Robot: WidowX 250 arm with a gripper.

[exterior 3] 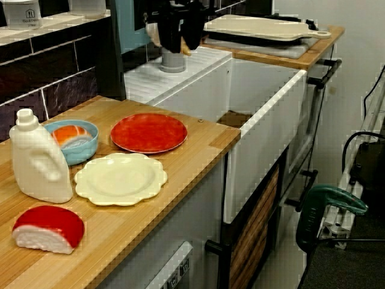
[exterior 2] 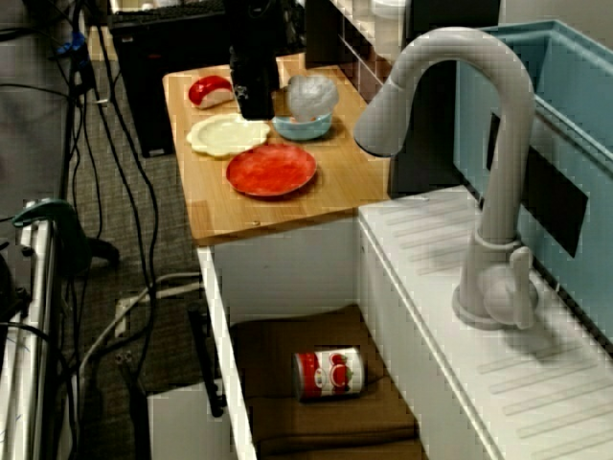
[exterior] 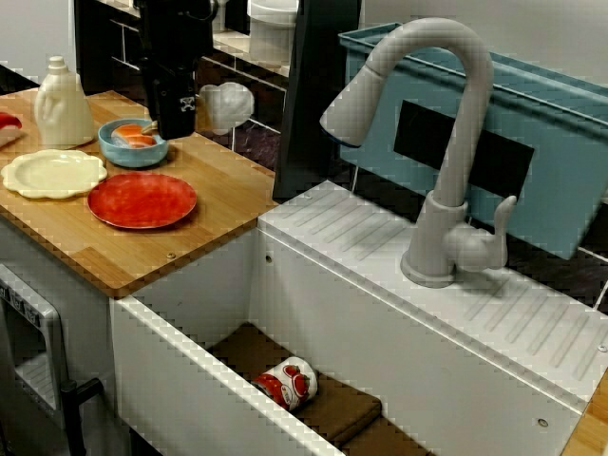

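My black gripper (exterior: 176,131) hangs over the sink, away from a blue bowl (exterior: 133,152) that holds an orange and white food piece (exterior: 133,135). A whitish lumpy object (exterior: 226,104) sits at finger height off the counter, and the gripper looks shut on it. From above the sink, the gripper (exterior 2: 254,113) and the lumpy object (exterior 2: 311,94) stand in line with the bowl (exterior 2: 302,126). Along the counter, the gripper (exterior 3: 180,45) shows dark fingers with pale bits of the object (exterior 3: 154,33) beside them.
A red plate (exterior: 142,199), a cream scalloped plate (exterior: 54,173), a white jug (exterior: 62,104) and a red and white food piece (exterior 3: 48,229) share the counter. A soup can (exterior: 288,383) lies on a brown cloth in the sink. The faucet (exterior: 446,142) rises at the right.
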